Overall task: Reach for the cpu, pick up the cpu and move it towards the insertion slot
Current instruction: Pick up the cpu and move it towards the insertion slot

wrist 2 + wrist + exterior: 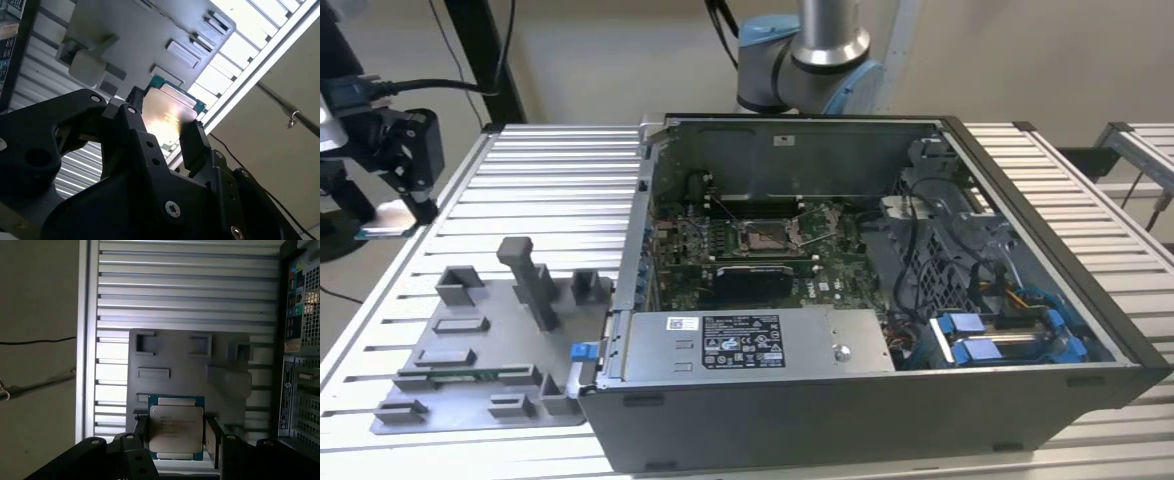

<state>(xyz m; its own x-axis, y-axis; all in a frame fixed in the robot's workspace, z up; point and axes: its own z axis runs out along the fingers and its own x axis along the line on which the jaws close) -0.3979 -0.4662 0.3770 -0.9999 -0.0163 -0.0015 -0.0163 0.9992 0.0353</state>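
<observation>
The cpu (176,432) is a flat square chip with a silvery top and a green rim. My gripper (176,440) is shut on it, one black finger (141,432) against each side. In the second wrist view the cpu (167,112) gleams between the same fingers (192,142) of the gripper (162,125). In the exterior view the gripper (398,215) hangs at the far left, above the table's left edge, with the cpu (380,232) under it. The insertion slot (767,237), a silver-framed socket with a wire lever, lies on the green board inside the open case, far to the exterior view's right of the gripper.
A grey fixture plate (480,340) with raised blocks and a tall post (531,280) lies on the slatted table between the gripper and the case. The open computer case (854,400) has high walls, a power supply box (747,343) and cables (987,300) around the board.
</observation>
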